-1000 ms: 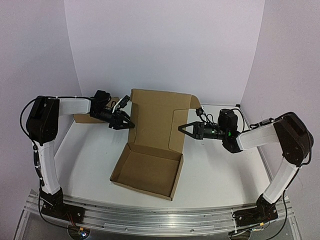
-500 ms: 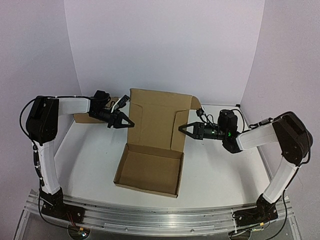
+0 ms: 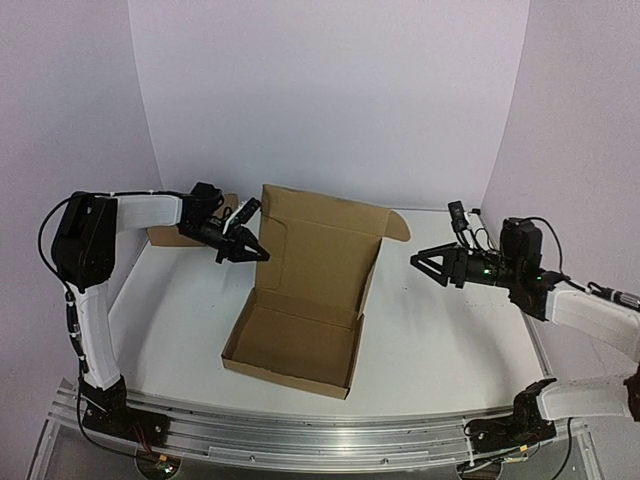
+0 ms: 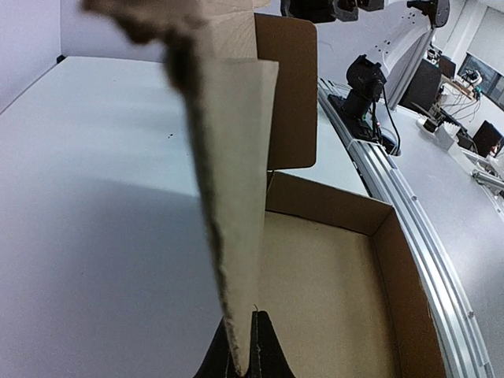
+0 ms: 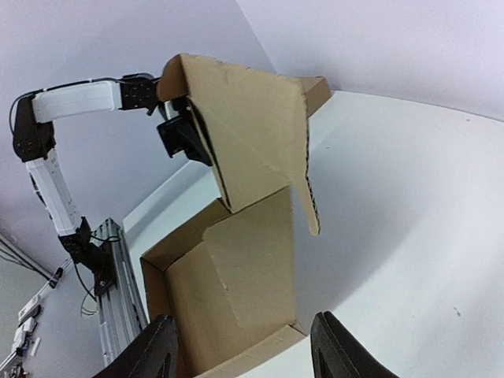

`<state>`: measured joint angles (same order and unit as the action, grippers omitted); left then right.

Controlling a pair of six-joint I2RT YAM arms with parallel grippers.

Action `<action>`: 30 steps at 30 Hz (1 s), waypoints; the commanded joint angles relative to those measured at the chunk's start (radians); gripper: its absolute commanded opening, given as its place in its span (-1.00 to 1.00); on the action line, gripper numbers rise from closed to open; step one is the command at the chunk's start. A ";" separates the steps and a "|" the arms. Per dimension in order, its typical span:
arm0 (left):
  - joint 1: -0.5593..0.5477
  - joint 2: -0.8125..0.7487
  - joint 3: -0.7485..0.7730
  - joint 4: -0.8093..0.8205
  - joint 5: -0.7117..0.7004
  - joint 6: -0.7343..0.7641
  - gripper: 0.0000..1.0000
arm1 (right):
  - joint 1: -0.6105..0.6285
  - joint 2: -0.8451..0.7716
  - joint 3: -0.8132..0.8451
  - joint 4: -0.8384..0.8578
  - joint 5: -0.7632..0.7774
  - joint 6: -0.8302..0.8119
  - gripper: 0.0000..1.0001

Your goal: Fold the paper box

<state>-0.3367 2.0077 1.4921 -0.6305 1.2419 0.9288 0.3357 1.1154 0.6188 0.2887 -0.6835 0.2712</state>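
On the white table (image 3: 450,340), the brown cardboard mailer box (image 3: 300,340) lies in the centre. Its shallow tray is toward 6 o'clock and its lid stands nearly upright at the 12 o'clock wall. A smaller plain brown cardboard box (image 3: 168,237) sits at 10 o'clock, behind the left arm. The left gripper (image 3: 245,247) is clenched on the thin edge of the lid's left flap. The right gripper (image 3: 425,265) is spread wide and grasps nothing, well apart from the mailer at 3 o'clock.

We judge that the step in hand is closing the lid. To do it well, we should bring the right gripper to the right flap and turn both flaps inward. Then we lower the lid toward 6 o'clock around its hinge, so that the flaps enter inside the tray walls and the tray does not slide.
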 commanded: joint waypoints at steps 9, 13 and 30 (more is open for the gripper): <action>0.004 -0.077 -0.001 -0.074 -0.117 0.217 -1.00 | -0.099 0.211 0.357 -0.337 0.052 -0.269 -0.29; 0.004 -0.088 -0.020 -0.041 -0.135 0.191 -1.00 | -0.048 0.256 0.394 -0.316 -0.050 -0.211 -0.28; -0.001 -0.080 -0.002 -0.065 -0.146 0.219 -1.00 | 0.075 0.271 0.396 -0.236 -0.030 -0.186 -0.18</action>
<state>-0.3378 1.9518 1.4803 -0.6718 1.2079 1.1042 0.4065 1.3704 0.9652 0.0045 -0.7243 0.0875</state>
